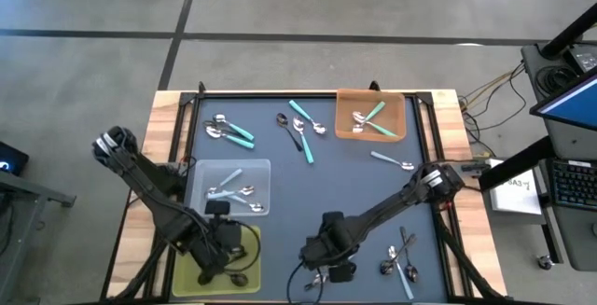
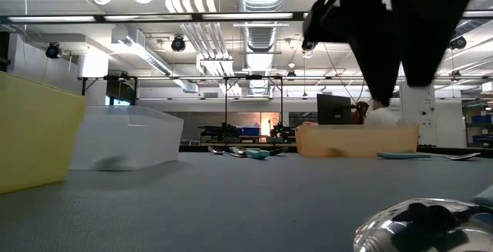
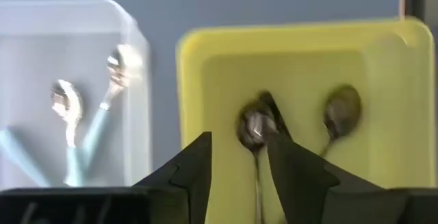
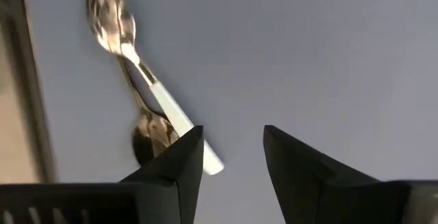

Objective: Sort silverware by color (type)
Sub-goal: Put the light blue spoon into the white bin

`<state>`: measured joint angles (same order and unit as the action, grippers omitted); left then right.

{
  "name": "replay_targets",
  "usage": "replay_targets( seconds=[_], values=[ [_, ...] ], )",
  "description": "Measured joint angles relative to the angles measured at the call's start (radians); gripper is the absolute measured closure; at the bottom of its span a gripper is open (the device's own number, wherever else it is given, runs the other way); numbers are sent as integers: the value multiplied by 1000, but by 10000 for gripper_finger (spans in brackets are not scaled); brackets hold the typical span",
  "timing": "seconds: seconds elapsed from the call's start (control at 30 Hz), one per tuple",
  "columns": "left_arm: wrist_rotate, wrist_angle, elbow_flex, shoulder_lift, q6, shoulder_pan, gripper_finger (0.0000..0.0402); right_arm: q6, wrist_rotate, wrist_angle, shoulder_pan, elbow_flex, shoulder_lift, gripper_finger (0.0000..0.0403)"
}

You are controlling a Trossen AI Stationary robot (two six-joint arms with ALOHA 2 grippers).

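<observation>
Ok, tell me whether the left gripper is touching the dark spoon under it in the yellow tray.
No. In the left wrist view the left gripper hangs over the yellow tray, its fingers parted well above the dark spoon.

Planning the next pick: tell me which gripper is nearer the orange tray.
Right. The right gripper hangs over the mat's near edge, well short of the orange tray at the far side. The left gripper sits over the yellow tray, farther off still.

My left gripper [image 3: 236,166] covers the handle of one dark spoon [image 3: 253,129] in the yellow tray [image 3: 294,42], so I can't follow it down. Past my right gripper [image 4: 231,157], the pale-handled spoon [image 4: 147,80] is blurred, and its bowl overlaps another's handle.
</observation>
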<state>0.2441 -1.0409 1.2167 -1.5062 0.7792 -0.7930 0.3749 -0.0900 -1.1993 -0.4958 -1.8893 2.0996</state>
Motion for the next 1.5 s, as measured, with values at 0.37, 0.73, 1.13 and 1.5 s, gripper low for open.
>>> replay_targets(
  seconds=[0.37, 0.73, 1.13, 1.5],
  values=[
    [36, -56, 0, 19, 19, -2, 273, -160, -75, 65, -50, 0, 102, 287],
    [110, -127, 0, 36, 15, -2, 273, -77, 33, 121, -65, -4, 155, 301],
    [182, -130, 0, 42, 82, -2, 273, -35, 29, 125, -52, -6, 158, 382],
    [358, -140, 0, 47, 180, -2, 273, -117, 134, 52, 46, -12, 98, 385]
  ],
)
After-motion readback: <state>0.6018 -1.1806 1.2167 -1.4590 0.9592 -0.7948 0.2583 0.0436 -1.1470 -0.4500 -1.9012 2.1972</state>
